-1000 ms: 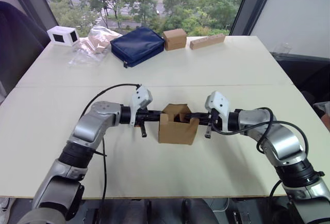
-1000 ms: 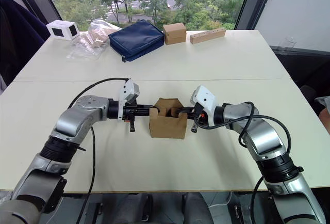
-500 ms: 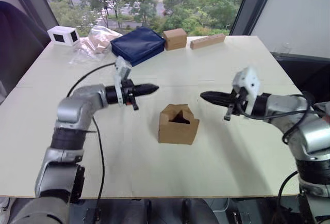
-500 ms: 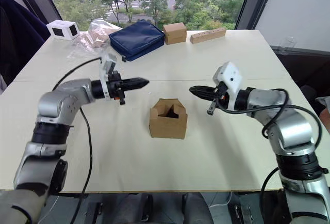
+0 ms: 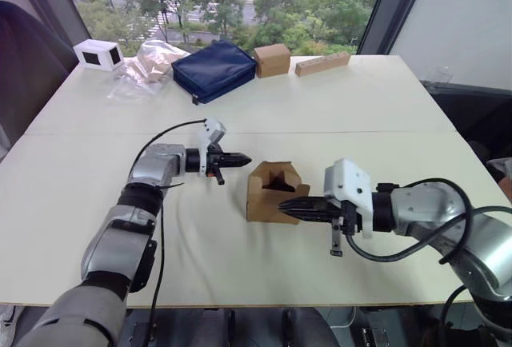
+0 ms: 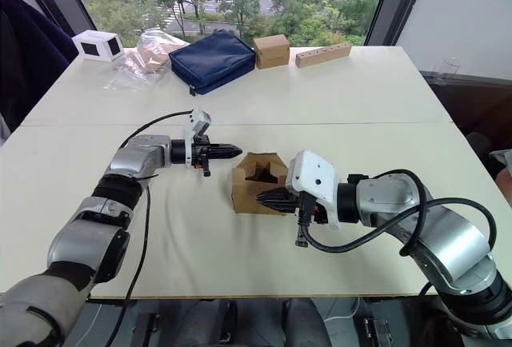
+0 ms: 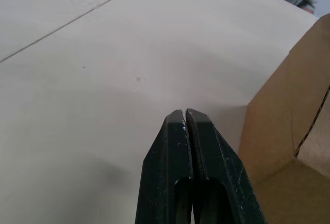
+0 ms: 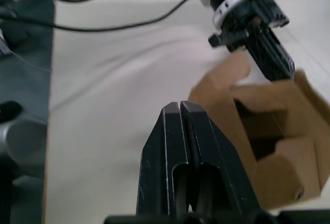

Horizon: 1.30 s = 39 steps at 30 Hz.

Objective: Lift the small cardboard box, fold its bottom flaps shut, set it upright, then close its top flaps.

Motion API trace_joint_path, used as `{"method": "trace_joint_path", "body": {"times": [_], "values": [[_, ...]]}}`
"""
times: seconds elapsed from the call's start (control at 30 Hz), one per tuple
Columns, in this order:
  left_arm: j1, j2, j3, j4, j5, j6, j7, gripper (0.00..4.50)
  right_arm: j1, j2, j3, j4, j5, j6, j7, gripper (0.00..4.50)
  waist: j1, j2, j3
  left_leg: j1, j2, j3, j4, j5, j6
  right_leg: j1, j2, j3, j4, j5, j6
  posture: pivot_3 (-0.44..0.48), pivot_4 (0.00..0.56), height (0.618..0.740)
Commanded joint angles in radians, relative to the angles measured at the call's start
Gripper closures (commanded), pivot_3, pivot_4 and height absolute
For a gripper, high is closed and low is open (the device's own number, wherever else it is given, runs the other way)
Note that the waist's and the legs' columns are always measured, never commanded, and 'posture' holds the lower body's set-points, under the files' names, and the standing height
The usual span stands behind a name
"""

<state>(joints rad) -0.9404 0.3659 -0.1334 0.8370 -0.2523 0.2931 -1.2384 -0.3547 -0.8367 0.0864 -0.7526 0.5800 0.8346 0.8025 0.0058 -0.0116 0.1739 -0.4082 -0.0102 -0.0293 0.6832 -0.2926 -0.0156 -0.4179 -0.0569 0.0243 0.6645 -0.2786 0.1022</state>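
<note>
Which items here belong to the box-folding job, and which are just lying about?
In the job:
small cardboard box
left gripper, shut
right gripper, shut

Lying about, at the table's far edge:
blue pouch
brown cube carton
tan block
white box
plastic bag

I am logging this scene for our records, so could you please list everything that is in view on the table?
small cardboard box: one, light brown, middle of the table, top flaps partly open
table: one, cream white, under everything
white box: one, white with dark panels, far left corner
plastic bag: one, clear with tan contents, beside the white box
pouch: one, navy blue, far edge, middle
cube carton: one, brown, right of the pouch
long block: one, tan, right of the cube carton
left gripper: one, black fingers shut, just left of the small cardboard box
right gripper: one, black fingers shut, at the box's near right side
</note>
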Motion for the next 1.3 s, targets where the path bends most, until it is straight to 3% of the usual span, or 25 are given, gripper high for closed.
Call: {"method": "trace_joint_path", "body": {"times": [0.03,0.7,0.93,1.07,1.17,1.3], "values": [[-0.003,-0.016,0.012,-0.027,-0.005,-0.008,-0.043,4.45,-0.032,0.011,0.062,0.054,-0.100,-0.059,-0.033,4.50,-0.002,0.000,0.000,0.000,0.000,0.000,0.000,0.000,0.000,0.000,0.000,0.000,0.000,0.000,0.000,0.000,0.150,0.740],[0.143,-0.023,0.015,-0.273,-0.013,0.100,-0.040,4.45,-0.073,0.137,0.172,0.238,-0.205,-0.151,-0.002,4.50,-0.017,0.000,0.000,0.000,0.001,0.000,0.000,0.000,0.000,0.000,0.000,0.000,0.001,0.000,0.000,0.000,0.150,0.740],[0.166,0.068,0.084,-0.330,-0.033,0.115,0.009,4.45,-0.079,0.159,0.160,0.272,-0.212,-0.161,0.009,4.50,-0.021,0.000,0.000,0.000,0.001,-0.001,0.000,0.000,0.000,-0.001,0.000,0.000,0.001,0.000,0.000,0.000,0.150,0.740],[0.215,0.128,0.104,-0.482,-0.088,0.207,-0.013,4.45,-0.086,0.169,0.159,0.295,-0.218,-0.175,0.016,4.50,-0.017,0.000,0.000,0.000,0.002,0.000,-0.001,0.000,0.000,-0.001,0.000,0.000,0.001,0.000,0.000,0.000,0.150,0.740],[0.291,0.205,0.150,-0.788,-0.251,0.414,-0.041,4.45,-0.091,0.178,0.160,0.315,-0.221,-0.187,0.022,4.50,-0.021,0.000,0.000,-0.001,0.001,0.000,0.000,0.000,0.000,-0.001,0.000,0.001,0.000,0.000,0.000,0.000,0.150,0.740],[0.379,0.252,0.134,-0.986,-0.324,0.515,-0.007,4.45,-0.094,0.188,0.155,0.324,-0.220,-0.192,0.028,4.50,-0.015,0.001,0.000,0.000,0.001,-0.001,0.000,0.000,0.000,-0.001,-0.002,0.001,0.001,0.000,0.000,0.000,0.150,0.740]]}}
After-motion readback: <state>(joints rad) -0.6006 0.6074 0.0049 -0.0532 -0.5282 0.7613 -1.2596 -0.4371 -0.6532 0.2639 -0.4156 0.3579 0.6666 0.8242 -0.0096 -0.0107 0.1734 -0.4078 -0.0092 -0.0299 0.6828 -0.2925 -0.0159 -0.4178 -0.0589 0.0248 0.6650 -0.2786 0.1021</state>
